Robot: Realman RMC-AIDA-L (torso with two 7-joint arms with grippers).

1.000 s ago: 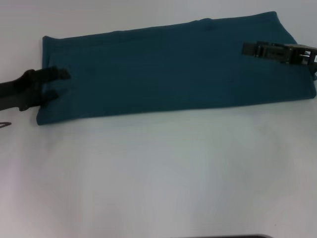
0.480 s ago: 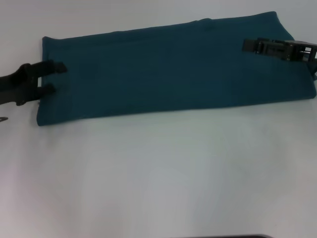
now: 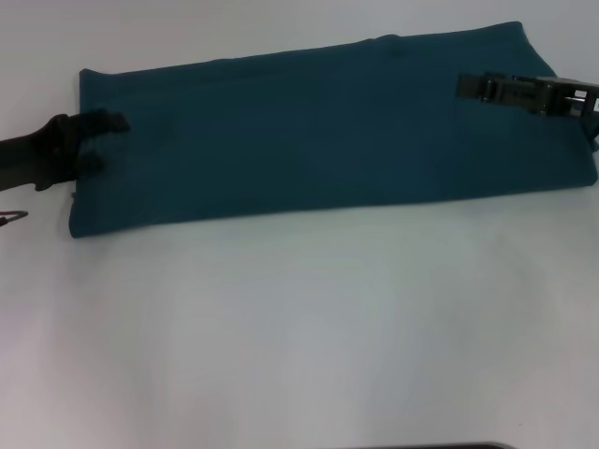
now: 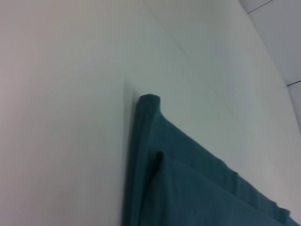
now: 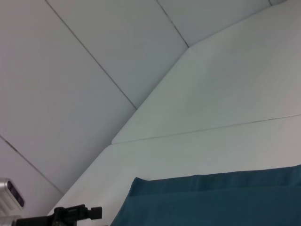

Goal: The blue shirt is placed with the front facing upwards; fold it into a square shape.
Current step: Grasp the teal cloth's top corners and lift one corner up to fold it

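The blue shirt (image 3: 318, 140) lies flat on the white table as a long folded strip running left to right, plain teal side up. Its layered corner (image 4: 150, 155) shows in the lower part of the left wrist view, and its far edge (image 5: 211, 200) shows in the right wrist view. My left gripper (image 3: 98, 142) is open at the strip's left short edge, its two fingertips over the cloth with nothing held between them. My right gripper (image 3: 468, 89) hovers over the strip's right part near the far edge. The left gripper (image 5: 75, 214) also appears small in the right wrist view.
The white table (image 3: 309, 327) spreads wide in front of the shirt. A thin wire-like thing (image 3: 11, 217) sits at the left border. A dark edge (image 3: 421, 446) shows at the bottom of the head view.
My left gripper has shifted slightly toward the far side and back to the left along the shirt's left edge, staying open. The right gripper and the shirt have barely moved.
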